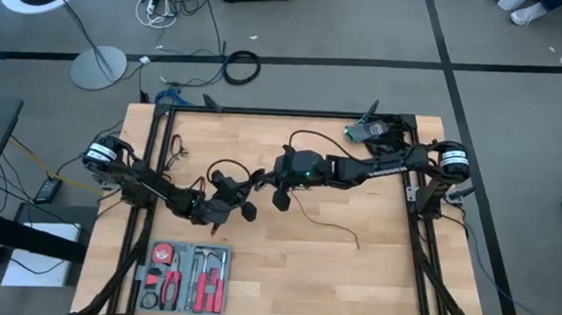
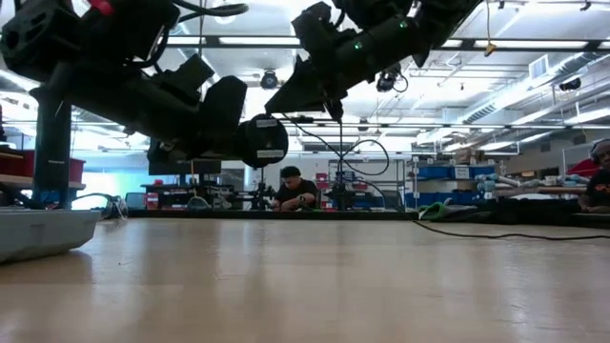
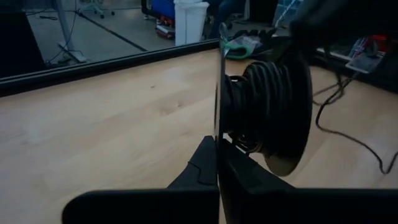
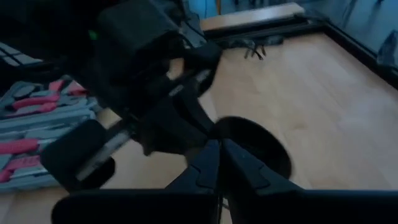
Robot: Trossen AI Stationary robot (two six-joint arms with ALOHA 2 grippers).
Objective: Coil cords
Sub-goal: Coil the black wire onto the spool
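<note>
The cord is partly wound on a round black puck (image 3: 283, 118), which hangs above the table's middle (image 2: 263, 141). My left gripper (image 3: 218, 142) comes from the left (image 1: 240, 196) and is shut on the puck. My right gripper (image 1: 281, 195) comes from the right, higher up (image 2: 331, 103), and is shut on the thin black cord (image 2: 335, 129) that hangs below it. The rest of the cord trails loosely over the wood (image 1: 330, 227) toward the near right. My left gripper pinches the thin flange edge (image 3: 217, 127) of the puck between its two fingers, coming in nearly level from the table's left. The puck is lifted clear of the table and stands on edge, with the wound turns (image 3: 255, 99) beside the fingers. My right gripper pinches the cord (image 2: 335, 118) at its fingertips, slanting down from the table's right. The cord hangs slack below the fingers in a loop (image 2: 376, 152). The right wrist view does not show the place of contact.
A grey tray of red-handled tools (image 1: 188, 274) lies at the near left. A black and green device (image 1: 376, 130) sits at the far right corner, and a small dark cable (image 1: 176, 149) at the far left. A person sits beyond the table (image 2: 291, 189).
</note>
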